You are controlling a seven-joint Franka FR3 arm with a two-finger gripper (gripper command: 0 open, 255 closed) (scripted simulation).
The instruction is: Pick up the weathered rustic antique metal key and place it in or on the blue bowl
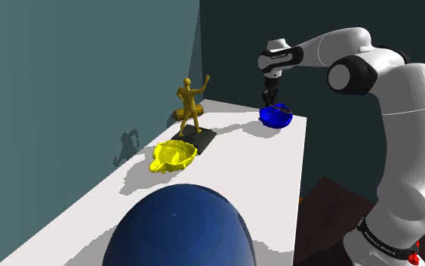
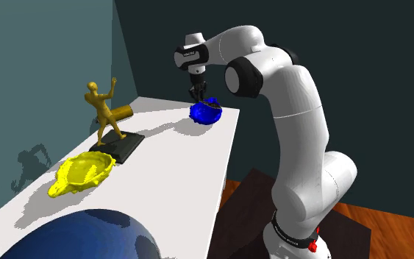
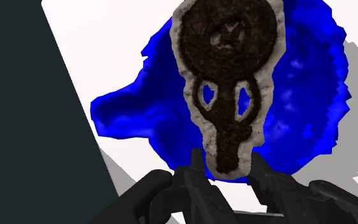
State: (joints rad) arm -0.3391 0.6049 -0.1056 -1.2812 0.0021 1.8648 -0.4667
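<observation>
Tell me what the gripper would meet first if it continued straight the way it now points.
The gripper is shut on the brown key, which hangs over the blue bowl. Going straight on, the key would probably touch the bowl first; the gap is unclear.

Key (image 3: 227, 83): rough, pitted dark-brown surface, pale crusted rim. Blue bowl (image 3: 304, 95): mottled, matt. Figurine (image 1: 190, 106): golden metallic sheen. Counter (image 1: 263, 174): smooth, matt.

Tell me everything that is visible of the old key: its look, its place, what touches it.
The key is dark brown and rough, like rusted metal, with a pale edge. It has a round head with small holes, two openings below, and a narrow shaft. The claw clasps the shaft's end and holds the key over the blue bowl; whether it touches the bowl cannot be told.
</observation>
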